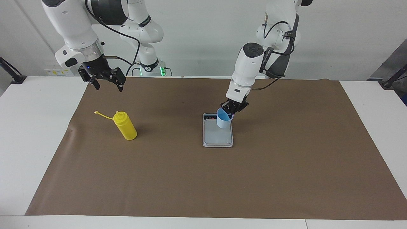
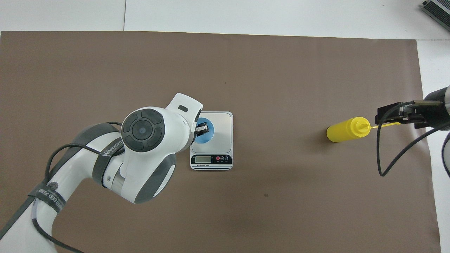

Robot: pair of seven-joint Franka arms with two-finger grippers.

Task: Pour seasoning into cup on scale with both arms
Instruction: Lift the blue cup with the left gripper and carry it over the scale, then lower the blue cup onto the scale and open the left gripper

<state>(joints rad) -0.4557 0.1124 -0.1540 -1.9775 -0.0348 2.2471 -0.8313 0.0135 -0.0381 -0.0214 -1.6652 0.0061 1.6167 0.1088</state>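
Seasoning bottle (image 1: 126, 126), yellow with its tethered cap (image 1: 96, 112) trailing off the nozzle, stands on the brown mat (image 1: 203, 178) toward the right arm's end of the counter (image 1: 31, 133), seen from the facing camera; the right gripper (image 1: 106, 83) hangs in the air over the mat with its fingers apart, clear of the bottle. At mid-mat the left gripper (image 1: 229, 113) has its fingers clamped on the rim of the light-blue cup (image 1: 223, 120), one finger inside, the cup over the scale (image 1: 218, 140). From overhead, the cup (image 2: 205, 135) shows over the weighing plate beside the left gripper (image 2: 200, 129), the scale (image 2: 219, 140) showing its display and buttons. The left arm's band reads "WANJEED"; the scale's lettering is illegible.
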